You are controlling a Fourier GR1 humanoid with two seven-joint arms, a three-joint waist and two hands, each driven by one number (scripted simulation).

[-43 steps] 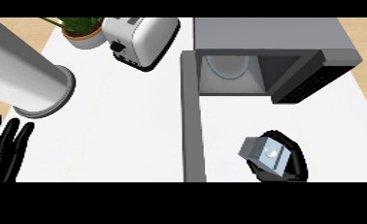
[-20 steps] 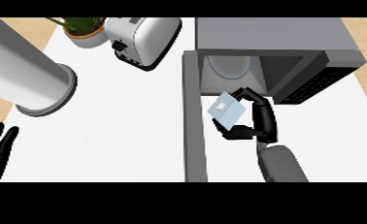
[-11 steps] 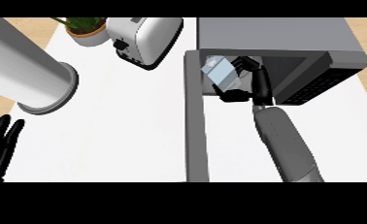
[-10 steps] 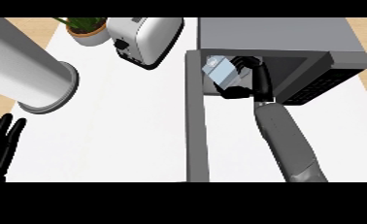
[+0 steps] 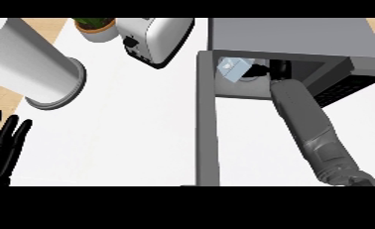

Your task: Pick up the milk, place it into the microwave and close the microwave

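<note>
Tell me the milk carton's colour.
Pale blue and white, the milk carton shows in the head view, inside the microwave.

My white counter (image 5: pixel 139 124) is carrying the microwave (image 5: pixel 293 37). Left of the microwave a toaster (image 5: pixel 154 39) is sitting; a potted plant (image 5: pixel 95 27) beyond that; a large grey cylinder (image 5: pixel 36 72) is standing furthest left.
</note>
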